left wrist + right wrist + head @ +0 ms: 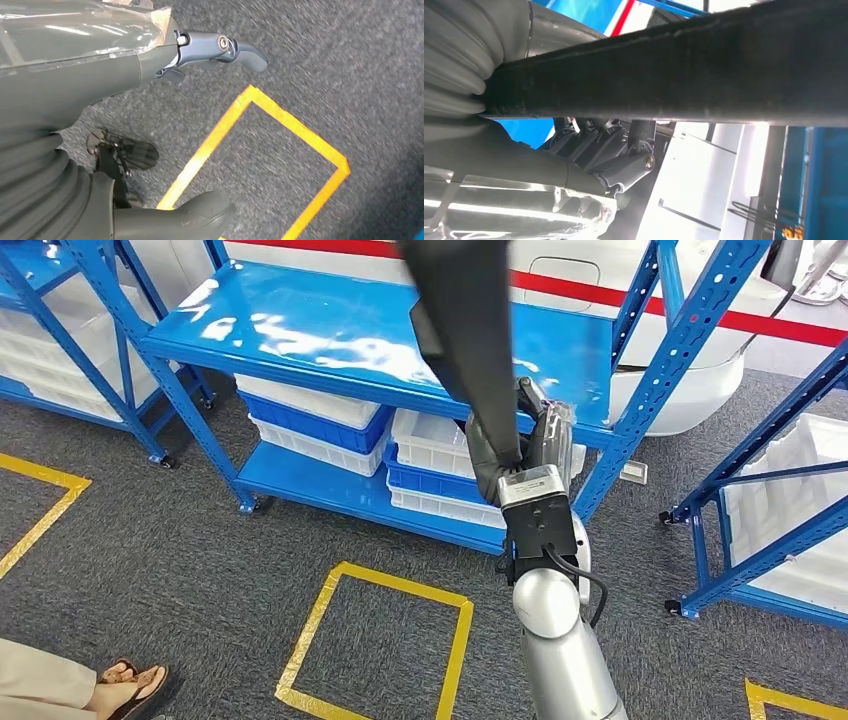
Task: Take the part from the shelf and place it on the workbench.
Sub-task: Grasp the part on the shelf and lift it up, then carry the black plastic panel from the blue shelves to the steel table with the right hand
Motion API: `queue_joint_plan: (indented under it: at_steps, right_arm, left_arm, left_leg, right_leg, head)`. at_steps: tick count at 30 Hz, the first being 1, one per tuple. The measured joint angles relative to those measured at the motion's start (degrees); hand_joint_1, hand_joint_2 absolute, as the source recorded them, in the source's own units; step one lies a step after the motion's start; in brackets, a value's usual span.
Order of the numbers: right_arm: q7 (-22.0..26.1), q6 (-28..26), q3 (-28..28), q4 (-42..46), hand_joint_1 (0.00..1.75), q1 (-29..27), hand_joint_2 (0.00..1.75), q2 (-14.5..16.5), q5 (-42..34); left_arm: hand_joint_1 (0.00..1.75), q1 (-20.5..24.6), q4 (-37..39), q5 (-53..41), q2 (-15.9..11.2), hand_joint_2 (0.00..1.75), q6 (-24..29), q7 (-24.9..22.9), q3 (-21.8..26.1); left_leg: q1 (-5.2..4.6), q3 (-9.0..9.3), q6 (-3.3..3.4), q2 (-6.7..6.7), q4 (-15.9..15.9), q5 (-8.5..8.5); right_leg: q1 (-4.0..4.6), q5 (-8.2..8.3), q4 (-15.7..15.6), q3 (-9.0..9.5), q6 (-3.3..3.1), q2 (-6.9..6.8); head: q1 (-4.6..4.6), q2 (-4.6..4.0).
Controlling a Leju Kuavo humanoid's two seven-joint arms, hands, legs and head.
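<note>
The part [465, 330] is a long, dark, flat strip rising from my right hand [530, 445] to the top of the head view. My right hand grips its lower end in front of the blue shelf [330, 330], near the shelf's right post. In the right wrist view the part [674, 70] crosses the whole picture, with my dark fingers [614, 150] curled beneath it. My left hand [150, 75] hangs over the grey carpet, its fingers [220, 47] and thumb [200, 215] apart and nothing between them.
White and blue bins [320, 420] fill the shelf's lower level. A second blue rack [770, 510] with a white bin stands to the right. Yellow tape squares [380, 640] mark the carpet. A person's sandalled foot [130, 685] is at the lower left.
</note>
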State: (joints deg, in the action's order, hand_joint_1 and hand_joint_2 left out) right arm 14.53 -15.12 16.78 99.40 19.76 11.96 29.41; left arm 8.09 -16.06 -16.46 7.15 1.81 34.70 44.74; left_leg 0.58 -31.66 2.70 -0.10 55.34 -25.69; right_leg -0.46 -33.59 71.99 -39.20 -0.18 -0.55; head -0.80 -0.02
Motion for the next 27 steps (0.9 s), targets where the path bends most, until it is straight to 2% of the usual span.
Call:
queue_joint_plan:
  at_steps: [1,2,4,5,6,7,9,11,12,14,15,16,17,18,19,21,22,23,25,27]
  right_arm:
    - [-0.01,-0.16,-0.08,0.22,1.75,-0.54,1.75,-0.25,-0.09]
    - [-0.03,-0.31,-0.16,0.5,1.75,-1.0,1.75,-0.46,-0.17]
    - [-0.08,-0.57,-0.28,1.26,1.75,-1.6,1.75,-0.72,-0.28]
    - [-0.09,-0.7,-0.34,1.7,1.75,-1.84,1.75,-0.81,-0.32]
    - [-0.15,-0.86,-0.44,2.15,1.75,-2.12,1.75,-0.92,-0.35]
    - [-0.23,-1.03,-0.56,2.57,1.75,-2.48,1.75,-1.02,-0.37]
    - [-0.4,-1.29,-0.83,3.22,1.75,-3.23,1.75,-1.16,-0.35]
    - [-0.44,-1.36,-1.02,3.68,1.75,-3.65,1.75,-1.17,-0.33]
    - [-0.44,-1.37,-1.09,3.9,1.75,-3.76,1.75,-1.16,-0.33]
    - [-0.43,-1.37,-1.2,4.22,1.75,-4.05,1.75,-1.16,-0.32]
    - [-0.44,-1.37,-1.25,4.29,1.75,-4.24,1.75,-1.16,-0.32]
    - [-0.44,-1.37,-1.29,4.31,1.75,-4.42,1.75,-1.16,-0.33]
    - [-0.45,-1.37,-1.31,4.32,1.75,-4.55,1.75,-1.16,-0.33]
    - [-0.45,-1.36,-1.32,4.36,1.75,-4.61,1.75,-1.16,-0.33]
    - [-0.45,-1.36,-1.32,4.45,1.75,-4.61,1.75,-1.16,-0.32]
    - [-0.45,-1.37,-1.33,4.76,1.75,-4.6,1.75,-1.17,-0.31]
    - [-0.45,-1.39,-1.33,4.89,1.75,-4.7,1.75,-1.17,-0.29]
    - [-0.41,-1.48,-1.34,5.03,1.75,-5.0,1.75,-1.19,-0.25]
    - [-0.17,-2.06,-1.42,5.5,1.75,-6.24,1.75,-1.26,0.07]
    - [0.41,-3.06,-1.54,6.46,1.75,-8.18,1.75,-1.6,0.6]
  left_arm:
    - [0.0,-0.01,0.0,-0.21,-0.02,1.75,-0.02,-0.13,0.01]
    - [0.0,-0.02,0.0,-0.44,-0.02,1.75,-0.03,-0.28,0.01]
    - [0.0,0.01,0.0,-0.86,0.02,1.75,-0.04,-0.62,-0.01]
    - [0.0,0.08,0.0,-1.03,0.02,1.75,-0.03,-0.78,-0.01]
    - [0.0,0.15,-0.01,-1.19,0.02,1.75,0.0,-0.92,-0.02]
    - [0.0,0.19,-0.01,-1.33,0.01,1.75,0.03,-1.04,-0.02]
    - [0.0,0.18,-0.01,-1.55,-0.05,1.75,0.09,-1.21,-0.02]
    - [0.0,0.19,0.0,-1.66,-0.06,1.75,0.13,-1.32,-0.03]
    - [0.0,0.28,0.0,-1.68,-0.07,1.75,0.14,-1.35,-0.04]
    - [0.0,0.48,0.0,-1.7,-0.04,1.75,0.14,-1.39,-0.06]
    - [0.0,0.53,0.01,-1.7,-0.05,1.75,0.14,-1.4,-0.06]
    - [0.0,0.53,0.01,-1.7,-0.05,1.75,0.14,-1.42,-0.06]
    - [0.0,0.53,0.01,-1.7,-0.05,1.75,0.13,-1.43,-0.06]
    - [0.0,0.54,0.01,-1.7,-0.05,1.75,0.13,-1.43,-0.06]
    - [0.0,0.59,0.0,-1.7,-0.05,1.75,0.13,-1.43,-0.06]
    - [0.0,0.82,0.0,-1.7,-0.05,1.75,0.13,-1.43,-0.06]
    - [0.0,0.93,0.0,-1.75,-0.06,1.75,0.13,-1.44,-0.07]
    - [0.0,1.0,0.0,-1.87,-0.07,1.75,0.15,-1.5,-0.07]
    - [0.0,0.91,0.0,-2.36,-0.1,1.75,0.33,-1.82,-0.09]
    - [0.0,0.77,0.01,-2.82,-0.09,1.75,0.51,-2.25,-0.15]
  left_leg:
    - [0.02,-0.39,-0.09,-0.52,0.12,0.23]
    - [0.05,-0.76,-0.22,-1.07,0.35,0.39]
    - [0.15,-1.52,-0.55,-2.13,1.21,0.44]
    - [0.11,-2.04,-0.81,-2.63,1.85,0.36]
    - [0.08,-2.55,-1.14,-3.02,2.36,0.36]
    - [0.08,-3.02,-1.52,-3.34,2.7,0.42]
    - [0.23,-3.61,-2.21,-3.8,2.83,0.77]
    - [0.36,-4.24,-2.75,-2.84,3.92,0.01]
    - [0.41,-5.13,-2.98,-1.96,5.95,-1.29]
    - [0.52,-8.21,-3.43,-0.43,13.02,-4.91]
    - [0.57,-9.83,-3.56,-0.21,16.63,-6.3]
    - [0.58,-10.74,-3.57,-0.11,18.71,-6.77]
    - [0.57,-10.64,-3.47,-0.05,18.72,-6.24]
    - [0.54,-9.43,-3.25,0.1,16.52,-4.84]
    - [0.44,-7.34,-2.87,0.68,12.71,-2.98]
    - [-0.19,-3.67,-2.02,2.88,5.74,-0.82]
    - [-0.57,-2.82,-1.67,3.61,3.94,-0.49]
    - [-0.89,-2.72,-1.46,3.78,3.38,-0.62]
    - [-0.95,-2.86,-1.03,2.55,3.03,-0.26]
    - [-0.67,-2.65,-0.41,1.44,2.31,0.29]
  right_leg:
    - [-0.17,-0.33,1.08,-0.09,0.35,0.06]
    - [-0.36,0.23,-0.11,0.94,0.89,0.13]
    - [-0.9,2.5,-7.25,5.1,2.01,0.98]
    - [-1.09,3.35,-10.59,6.92,2.23,1.69]
    - [-1.18,3.82,-12.68,7.97,2.19,2.19]
    - [-1.13,3.86,-13.41,8.22,1.96,2.53]
    - [-0.95,4.19,-13.22,7.96,1.35,1.95]
    - [-1.15,4.52,-13.31,7.91,0.81,1.27]
    - [-1.24,4.63,-13.39,7.92,0.53,0.85]
    - [-1.0,4.68,-13.4,7.88,0.23,-0.06]
    - [-0.85,4.68,-13.4,7.85,0.17,-0.57]
    - [-0.74,4.67,-13.4,7.83,0.17,-1.07]
    - [-0.66,4.67,-13.39,7.82,0.17,-1.54]
    - [-0.58,4.66,-13.39,7.84,0.18,-1.98]
    - [-0.51,4.65,-13.4,7.87,0.18,-2.37]
    - [-0.2,4.62,-13.41,7.8,0.23,-3.13]
    - [-0.07,4.61,-13.41,7.72,0.3,-3.53]
    - [0.05,4.59,-13.44,7.67,0.38,-3.99]
    - [0.13,4.41,-13.5,7.68,0.61,-4.79]
    - [0.1,3.1,-11.74,7.02,0.7,-3.28]
  head:
    - [0.0,0.0]
    - [0.02,0.0]
    - [0.03,0.0]
    - [0.02,0.01]
    - [0.0,0.01]
    - [-0.02,0.01]
    - [-0.04,0.0]
    - [-0.18,0.0]
    - [-0.29,0.01]
    - [-0.49,0.01]
    - [-0.48,0.01]
    - [-0.49,0.0]
    - [-0.49,0.0]
    - [-0.49,0.01]
    - [-0.5,0.01]
    - [-0.46,0.02]
    - [-0.46,0.02]
    - [-0.45,0.02]
    - [-0.46,0.01]
    - [-0.38,0.0]
